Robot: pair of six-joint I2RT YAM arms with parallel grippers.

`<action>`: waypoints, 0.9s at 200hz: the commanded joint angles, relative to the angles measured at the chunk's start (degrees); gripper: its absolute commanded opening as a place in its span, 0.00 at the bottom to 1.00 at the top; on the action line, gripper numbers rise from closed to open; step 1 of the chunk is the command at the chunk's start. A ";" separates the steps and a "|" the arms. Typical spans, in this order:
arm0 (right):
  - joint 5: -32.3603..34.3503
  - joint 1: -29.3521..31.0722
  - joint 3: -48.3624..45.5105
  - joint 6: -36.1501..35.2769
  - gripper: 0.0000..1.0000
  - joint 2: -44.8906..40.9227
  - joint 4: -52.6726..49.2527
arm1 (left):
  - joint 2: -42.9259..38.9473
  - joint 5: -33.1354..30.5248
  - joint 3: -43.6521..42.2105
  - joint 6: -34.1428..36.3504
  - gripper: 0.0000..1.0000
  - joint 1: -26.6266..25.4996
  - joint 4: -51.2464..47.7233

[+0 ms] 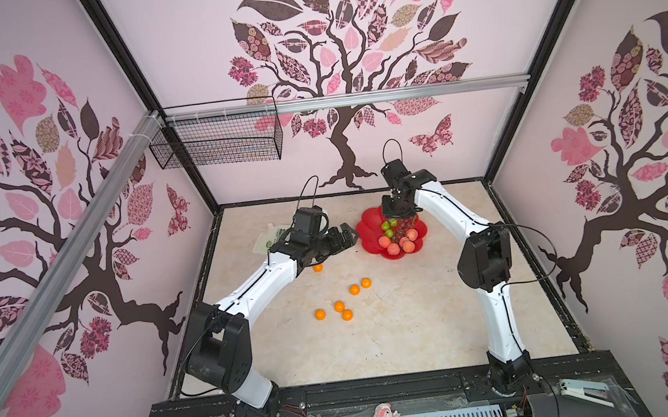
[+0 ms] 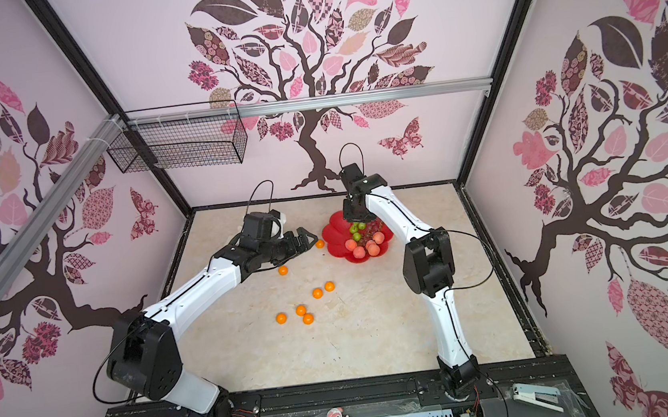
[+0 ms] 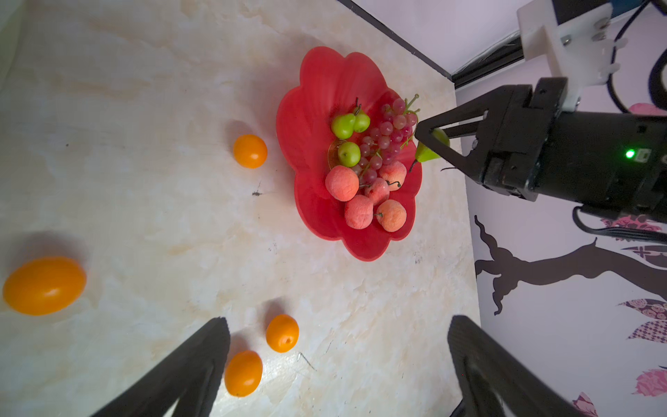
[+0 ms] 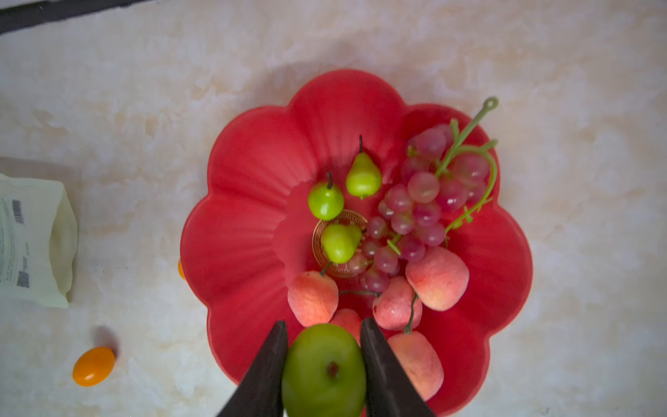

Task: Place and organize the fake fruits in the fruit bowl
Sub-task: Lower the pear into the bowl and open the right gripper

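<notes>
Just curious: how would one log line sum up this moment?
right gripper: holding green pear over fruit bowl | left gripper: open, empty | oranges: on table

The red scalloped fruit bowl [image 4: 252, 187] holds three green pears [image 4: 326, 202] at its centre, a purple grape bunch [image 4: 422, 202] toward 2 o'clock and five pink peaches [image 1: 393, 248] at 6 o'clock. The right claw [image 4: 323, 323] pinches a fourth pear [image 4: 323, 372] over it. Seven orange balls [image 2: 317, 293] lie scattered on the surface [image 2: 377, 330] toward 8 o'clock.

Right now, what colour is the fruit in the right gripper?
Green; the held pear shows best in the right wrist view.
</notes>
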 commanded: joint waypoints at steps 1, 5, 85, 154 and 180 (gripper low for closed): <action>1.95 -1.14 3.37 -1.85 0.35 4.98 -1.09 | 3.16 0.46 5.13 1.42 0.98 -0.01 1.52; 2.21 -1.34 3.74 -1.93 0.35 5.43 -0.91 | 3.82 0.52 5.72 1.51 0.98 -0.06 1.54; 3.89 -2.57 7.31 -4.28 0.34 11.72 5.86 | 13.75 2.71 15.55 0.28 0.98 -0.39 2.48; 6.16 -2.97 11.34 -5.01 0.35 17.30 7.66 | 15.40 3.93 15.76 0.11 0.98 -0.50 2.74; 6.18 -3.06 11.55 -5.02 0.34 18.09 8.37 | 15.85 4.22 15.98 -0.07 0.98 -0.52 2.86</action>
